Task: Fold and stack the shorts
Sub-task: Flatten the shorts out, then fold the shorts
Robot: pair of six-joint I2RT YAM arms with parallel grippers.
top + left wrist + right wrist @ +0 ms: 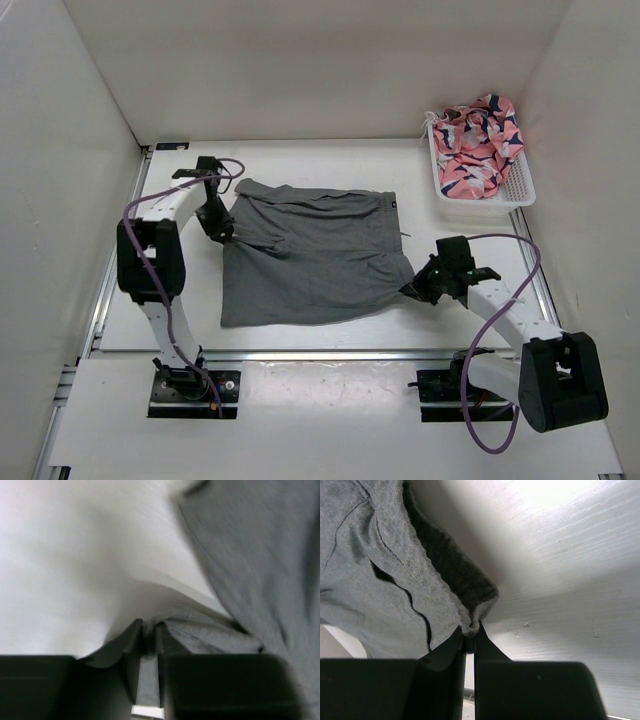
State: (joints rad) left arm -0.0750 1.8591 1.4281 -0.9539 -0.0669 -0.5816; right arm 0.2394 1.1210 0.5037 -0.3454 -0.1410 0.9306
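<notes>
a: at the middle of the table (320, 170), the shorts (310, 255) lie spread nearly flat, grey. grips?
b: left gripper (222, 232) opening at the left edge. right gripper (416, 290) pinching the near right corner.
a: around them?
b: white basket (522, 186) in the far right corner, holding pink patterned cloth (480, 140), well apart from the shorts.

- A white tabletop (330, 165) fills the scene, under bright, soft light.
- Plain white walls close it in on three sides: a back wall (320, 60), a left wall (50, 150) and a right wall (590, 100).
- A metal rail (100, 290) runs along the tabletop's left edge.
</notes>
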